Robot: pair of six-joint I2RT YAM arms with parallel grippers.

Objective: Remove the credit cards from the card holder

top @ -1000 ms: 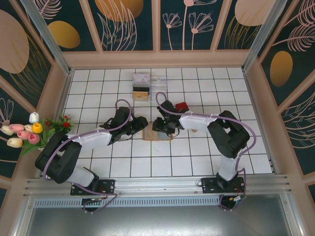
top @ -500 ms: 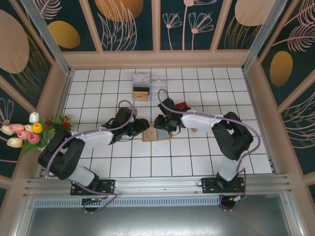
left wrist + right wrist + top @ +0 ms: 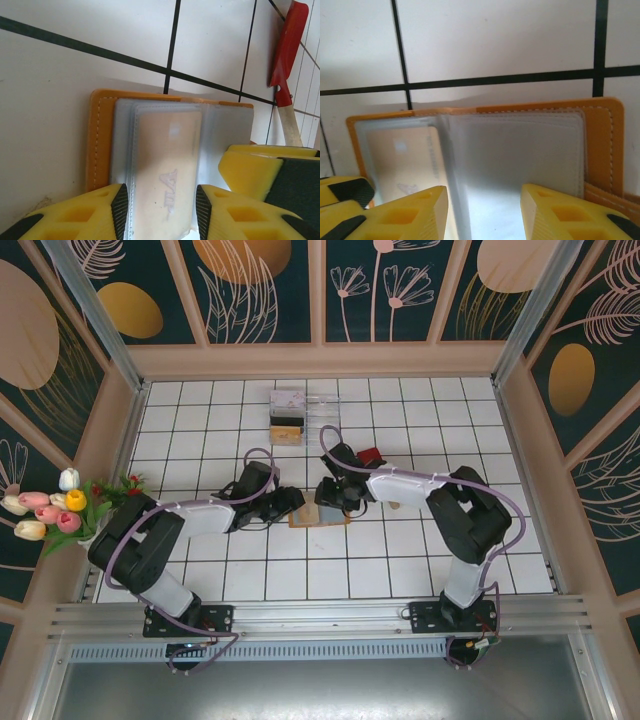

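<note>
The card holder (image 3: pixel 100 145) lies open on the tabletop (image 3: pixel 50 90) between both arms. Your left claw (image 3: pixel 161 202) is open astride the sleeve holding a credit card (image 3: pixel 167 155). The right claw (image 3: pixel 484 202), open too, straddles the next panel. Pin the holder with the right, pinch only the card's edge, and draw it out flat.

credit card (image 3: pixel 167 165) in clear sleeve of card holder (image 3: pixel 97 140), blurred sideways logo toward 6 o'clock, not sharp, nothing legible
</note>
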